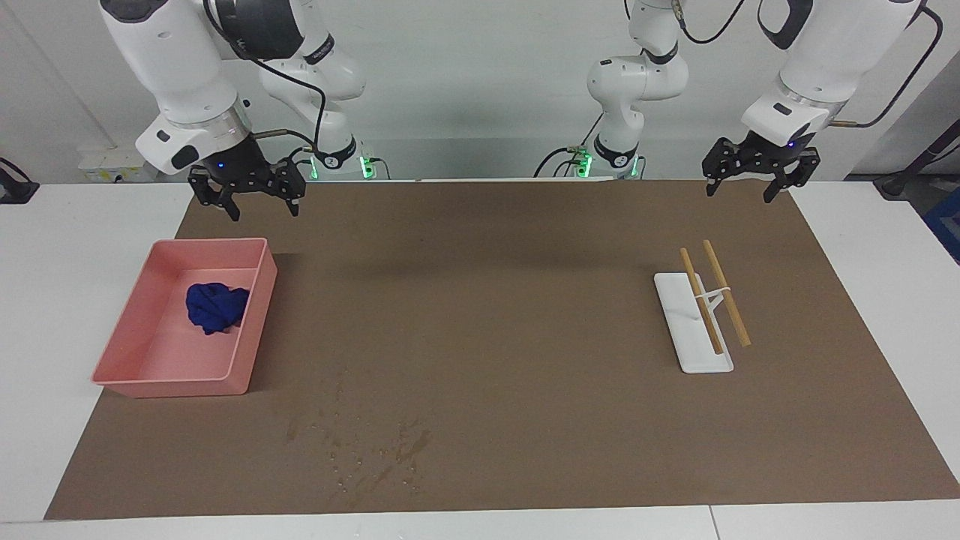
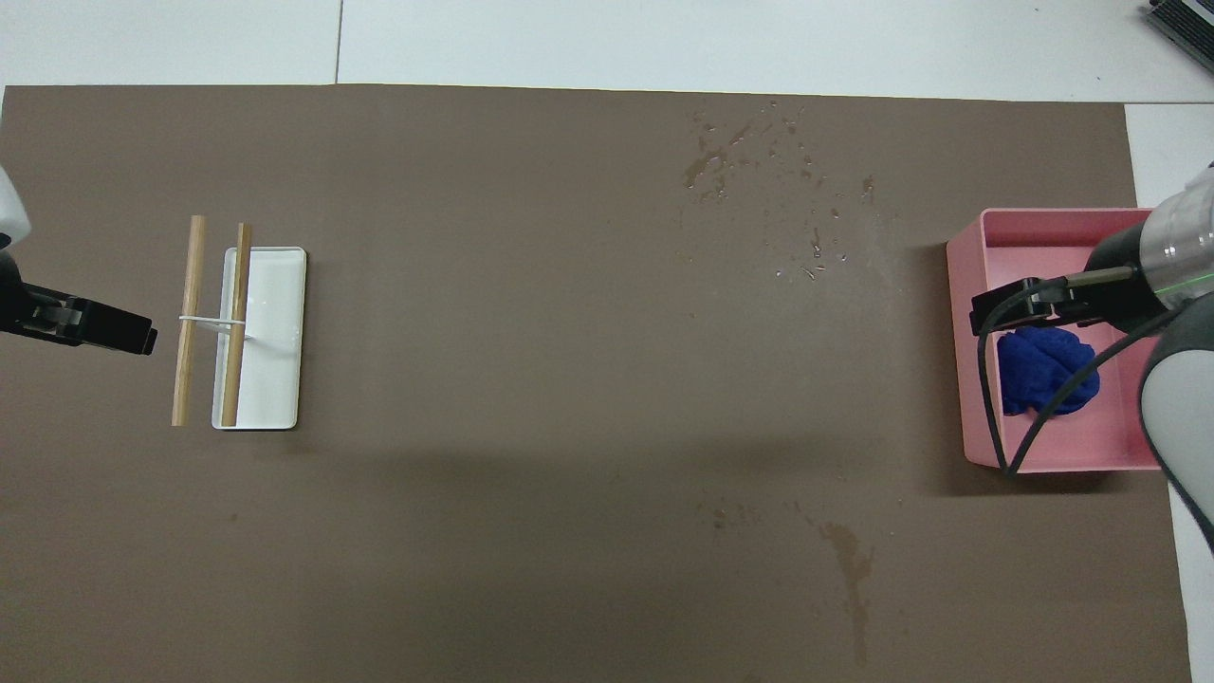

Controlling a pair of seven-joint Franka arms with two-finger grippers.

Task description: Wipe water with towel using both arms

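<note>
The blue towel (image 1: 216, 306) lies bunched in a pink tray (image 1: 259, 315) at the right arm's end of the table. It also shows in the overhead view (image 2: 1046, 372), in the tray (image 2: 958, 360). My right gripper (image 1: 264, 210) hangs open and empty, high over the tray, clear of the towel; in the overhead view (image 2: 1005, 308) it sits over the tray. My left gripper (image 1: 739, 193) waits open and empty, raised at the left arm's end (image 2: 142, 337). Water drops (image 1: 375, 457) lie on the brown mat, farther from the robots than the tray (image 2: 759, 161).
A white flat tray (image 1: 694, 330) with two wooden sticks (image 1: 726, 292) joined by a band lies toward the left arm's end (image 2: 270, 332). A faint dried stain (image 2: 849, 560) marks the mat nearer to the robots. The brown mat (image 1: 487, 300) covers most of the white table.
</note>
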